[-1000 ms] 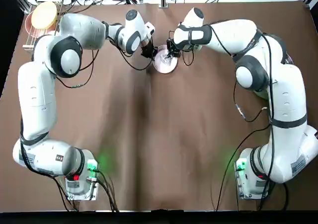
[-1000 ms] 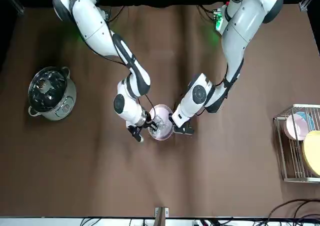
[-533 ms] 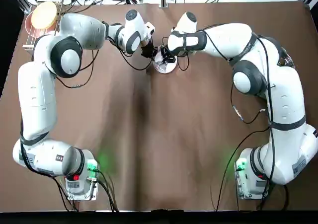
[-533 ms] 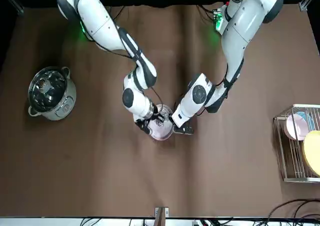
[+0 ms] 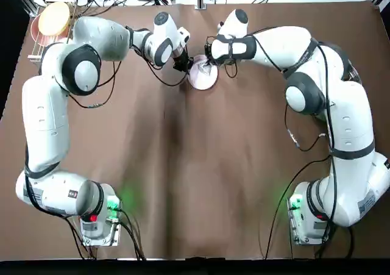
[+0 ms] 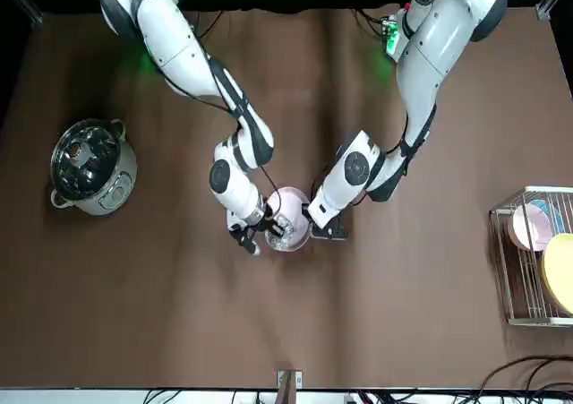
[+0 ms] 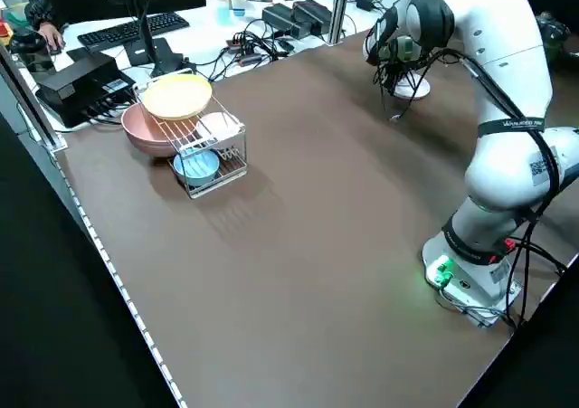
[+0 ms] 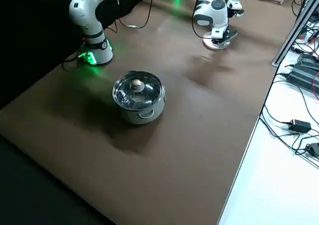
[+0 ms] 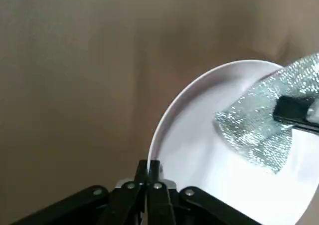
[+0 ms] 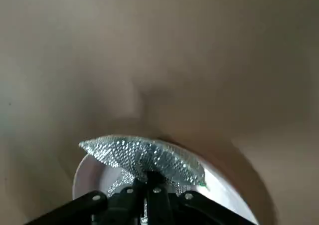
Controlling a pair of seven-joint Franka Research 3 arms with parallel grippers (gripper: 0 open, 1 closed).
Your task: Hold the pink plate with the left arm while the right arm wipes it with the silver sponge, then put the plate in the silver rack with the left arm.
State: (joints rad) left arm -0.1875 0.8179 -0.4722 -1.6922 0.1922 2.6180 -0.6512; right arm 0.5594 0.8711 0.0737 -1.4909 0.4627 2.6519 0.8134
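The pink plate sits low at the far middle of the table, seen also in the front view. My left gripper is shut on its rim, and the left wrist view shows the fingertips pinching the edge of the plate. My right gripper is shut on the silver sponge and presses it onto the plate's face. From the left wrist the sponge covers the plate's far half.
The silver rack stands at the far left corner with a cream-yellow dish, a pink bowl and a small blue dish in it. A steel pot with glass lid stands on the robot's right side. Cables lie beyond the far edge.
The right gripper swept the sponge across the plate toward the left gripper, then back to the plate's far right side. The left gripper kept hold of the rim and stayed put.
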